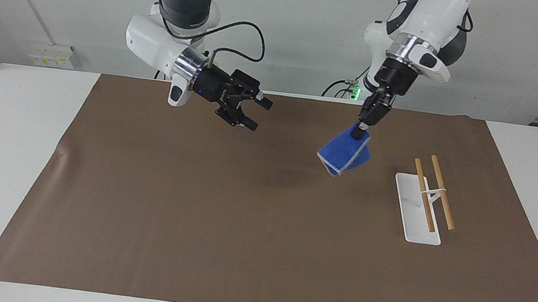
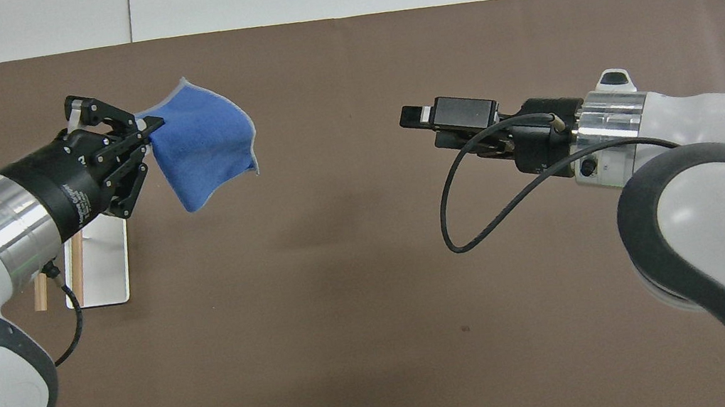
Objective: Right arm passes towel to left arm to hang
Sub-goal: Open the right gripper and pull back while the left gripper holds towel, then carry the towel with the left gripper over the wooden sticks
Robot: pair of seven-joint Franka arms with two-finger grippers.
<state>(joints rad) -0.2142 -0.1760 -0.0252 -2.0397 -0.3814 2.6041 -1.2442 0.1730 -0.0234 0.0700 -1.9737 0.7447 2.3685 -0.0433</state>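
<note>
So we've got the mat spread on the table, covering most of it. The rack sits on the mat toward the left arm's end. Our left gripper hangs over the mat just beside the rack, with the towel dangling off it, clear of the mat. Right gripper is up over the mat, well apart from the towel.
</note>
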